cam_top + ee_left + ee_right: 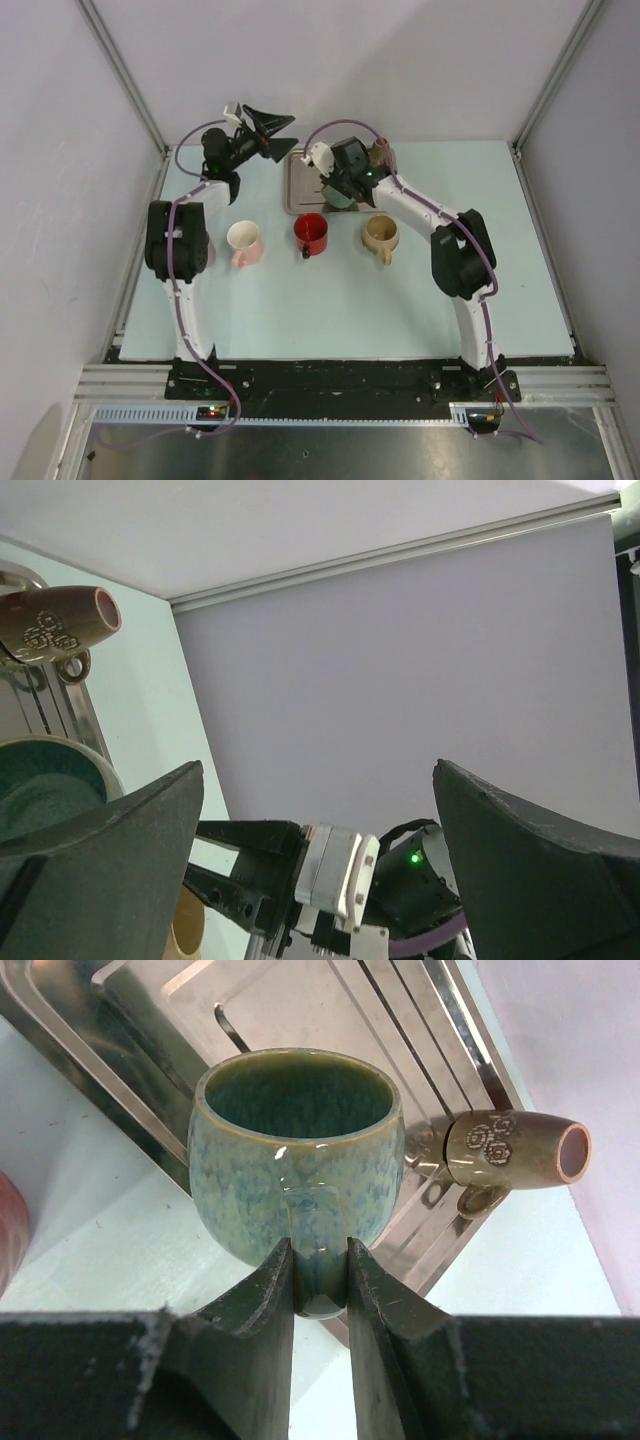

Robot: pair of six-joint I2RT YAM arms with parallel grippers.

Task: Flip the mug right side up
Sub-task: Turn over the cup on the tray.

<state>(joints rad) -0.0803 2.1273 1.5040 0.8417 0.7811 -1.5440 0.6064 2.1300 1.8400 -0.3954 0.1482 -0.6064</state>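
**Left claw [278, 135] gapes, right claw [318, 1260] pinches the green mug [295, 1150]**

In the upper left of the overhead view the left claw hangs above the far edge of the table [500, 280], its two dark fingers [100, 850] spread wide with nothing between them. Its own camera looks across at the back wall, with the other arm's wrist low in the frame.

Just right of it lies the metal tray [296, 172]. Below the tray, in the middle of the overhead frame, three mugs stand in a row, openings up: a pink mug [245, 242], a red mug [312, 234] and a tan mug [381, 235], each apart from its neighbour.

Over the middle of the tray's near part, the right claw is closed on the handle of the green mug. In the right wrist view both fingers press the handle from either side. This mug is tipped on its side, mouth facing sideways, its blue-green inside showing (whether its base touches the tray cannot be told).

Further right, at the tray's far right edge, a brown mug [510, 1150] with flower marks stands upright, mouth pointing right and handle down in the wrist frame.
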